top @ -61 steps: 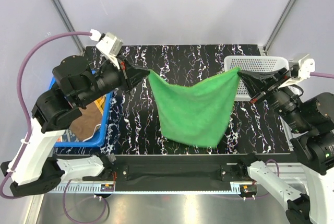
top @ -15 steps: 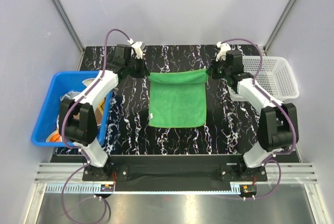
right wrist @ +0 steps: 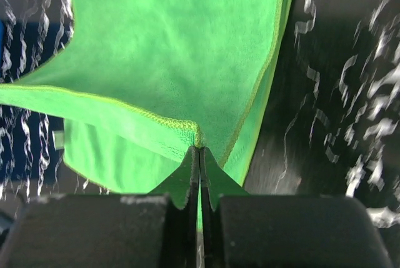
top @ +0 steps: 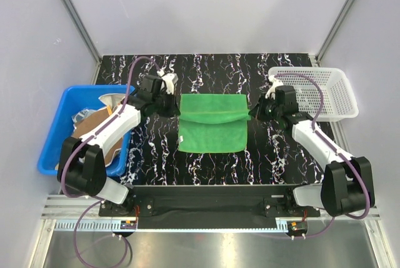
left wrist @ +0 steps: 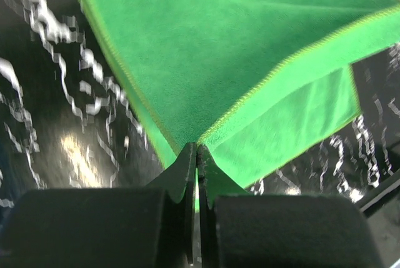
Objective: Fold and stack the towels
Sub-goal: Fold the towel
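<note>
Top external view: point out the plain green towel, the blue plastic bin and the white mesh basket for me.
plain green towel (top: pixel 211 135): top external view, flat lower layer near its middle.
blue plastic bin (top: pixel 55 129): top external view, its left wall.
white mesh basket (top: pixel 328 96): top external view, bare mesh floor.

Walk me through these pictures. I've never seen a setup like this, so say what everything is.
The wide picture looks down from above on two robot arms bolted to a black marbled table. The other two pictures come from a small camera on each wrist. The left fingers and the right fingers are each shut on a corner of one green towel, whose far edge is folded over the part lying flat. A blue bin with other cloths sits at the left, a white mesh basket at the right.
</note>
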`<state>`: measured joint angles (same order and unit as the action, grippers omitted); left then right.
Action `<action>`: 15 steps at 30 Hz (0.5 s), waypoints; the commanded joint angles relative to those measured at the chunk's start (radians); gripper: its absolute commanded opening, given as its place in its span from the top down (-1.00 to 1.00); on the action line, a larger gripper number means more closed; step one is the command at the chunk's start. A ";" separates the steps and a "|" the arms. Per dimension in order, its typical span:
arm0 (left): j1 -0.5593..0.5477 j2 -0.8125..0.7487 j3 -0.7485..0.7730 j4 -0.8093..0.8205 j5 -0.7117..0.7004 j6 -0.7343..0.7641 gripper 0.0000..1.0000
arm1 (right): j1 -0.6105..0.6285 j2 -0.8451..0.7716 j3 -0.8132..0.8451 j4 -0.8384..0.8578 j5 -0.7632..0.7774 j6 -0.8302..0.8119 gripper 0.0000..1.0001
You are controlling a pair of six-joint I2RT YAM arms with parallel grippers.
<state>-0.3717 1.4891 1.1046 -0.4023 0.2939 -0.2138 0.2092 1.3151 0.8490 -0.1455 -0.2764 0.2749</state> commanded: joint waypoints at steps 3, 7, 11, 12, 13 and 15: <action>-0.004 -0.084 -0.055 0.016 -0.016 -0.030 1.00 | 0.022 -0.091 -0.086 -0.043 -0.007 0.073 1.00; -0.015 -0.101 -0.072 -0.007 -0.015 -0.036 1.00 | 0.024 -0.129 -0.111 -0.062 -0.012 0.098 1.00; -0.029 -0.118 -0.097 -0.042 -0.018 -0.045 1.00 | 0.033 -0.131 -0.126 -0.115 -0.007 0.145 1.00; -0.033 -0.122 -0.112 -0.047 -0.022 -0.053 1.00 | 0.035 -0.132 -0.134 -0.133 0.002 0.159 1.00; -0.041 -0.124 -0.124 -0.052 -0.027 -0.055 1.00 | 0.035 -0.134 -0.145 -0.137 0.000 0.185 1.00; -0.049 -0.128 -0.156 -0.064 -0.050 -0.067 1.00 | 0.038 -0.139 -0.179 -0.138 -0.006 0.201 1.00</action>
<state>-0.4068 1.3930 0.9874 -0.4465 0.2798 -0.2573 0.2356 1.2007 0.7094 -0.2417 -0.2794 0.4164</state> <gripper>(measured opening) 0.012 0.010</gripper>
